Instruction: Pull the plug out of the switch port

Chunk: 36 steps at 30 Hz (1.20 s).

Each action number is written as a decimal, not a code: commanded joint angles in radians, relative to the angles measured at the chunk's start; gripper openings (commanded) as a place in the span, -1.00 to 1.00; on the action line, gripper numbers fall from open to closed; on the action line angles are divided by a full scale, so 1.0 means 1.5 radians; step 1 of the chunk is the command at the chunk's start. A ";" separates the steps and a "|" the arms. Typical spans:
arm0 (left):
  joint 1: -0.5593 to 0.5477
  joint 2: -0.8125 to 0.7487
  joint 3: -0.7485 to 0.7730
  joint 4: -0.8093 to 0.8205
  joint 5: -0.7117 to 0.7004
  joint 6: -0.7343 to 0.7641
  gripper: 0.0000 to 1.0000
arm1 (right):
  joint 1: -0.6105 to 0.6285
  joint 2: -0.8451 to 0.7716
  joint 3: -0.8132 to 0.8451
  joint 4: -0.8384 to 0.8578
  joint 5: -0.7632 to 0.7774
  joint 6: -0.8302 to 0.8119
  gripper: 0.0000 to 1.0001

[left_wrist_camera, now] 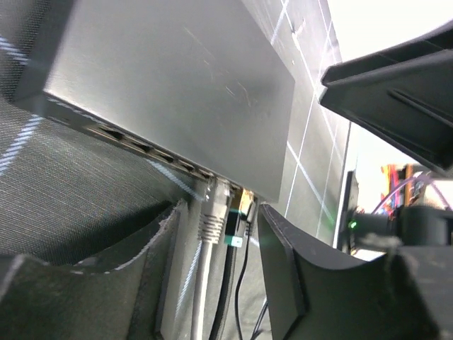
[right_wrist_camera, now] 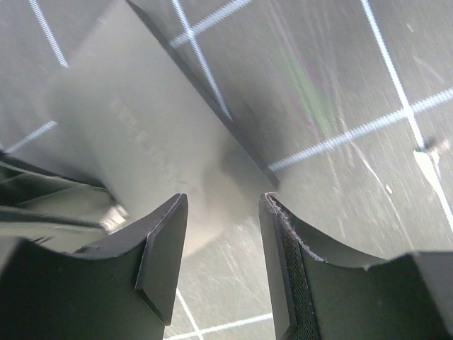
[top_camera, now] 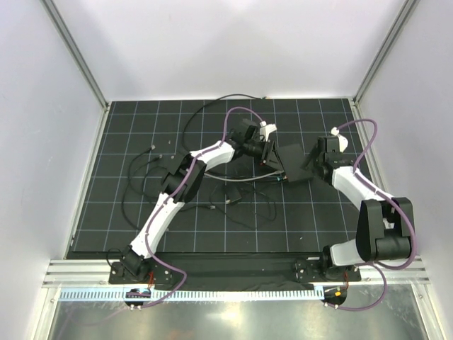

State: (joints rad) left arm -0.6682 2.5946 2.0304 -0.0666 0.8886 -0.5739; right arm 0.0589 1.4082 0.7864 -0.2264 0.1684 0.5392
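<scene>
The switch (left_wrist_camera: 177, 78) is a flat matte-black box with a row of ports (left_wrist_camera: 152, 150) along its near edge. A grey plug (left_wrist_camera: 212, 212) on a grey cable sits in one port near the box's right end. My left gripper (left_wrist_camera: 221, 209) is open and straddles this plug; its fingers (left_wrist_camera: 283, 262) stand a little off it on both sides. From above, the left gripper (top_camera: 271, 154) is at the left edge of the switch (top_camera: 297, 161) and the right gripper (top_camera: 313, 168) at its right. The right gripper (right_wrist_camera: 223, 200) is open over a corner of the switch (right_wrist_camera: 141, 127), holding nothing.
A thin black cable and a connector with a green tag (left_wrist_camera: 236, 238) lie just right of the grey plug, between the left fingers. Loose black wires (top_camera: 141, 180) sprawl over the gridded black mat (top_camera: 141, 227) to the left. Metal frame posts (top_camera: 78, 57) and white walls surround it.
</scene>
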 commanded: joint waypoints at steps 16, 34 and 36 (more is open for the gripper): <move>-0.018 0.065 0.036 -0.008 -0.043 -0.092 -0.27 | 0.004 0.158 0.029 0.172 -0.071 0.016 0.01; -0.018 0.073 0.038 -0.052 -0.026 -0.036 -0.48 | 0.004 0.187 0.027 0.178 -0.059 0.018 0.01; -0.018 0.078 0.043 -0.054 -0.023 -0.036 -0.50 | 0.004 0.187 0.028 0.177 -0.060 0.019 0.01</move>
State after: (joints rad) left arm -0.6830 2.6556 2.0865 -0.0448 0.8742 -0.6754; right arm 0.0597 1.6501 0.8433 0.1047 0.0578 0.5602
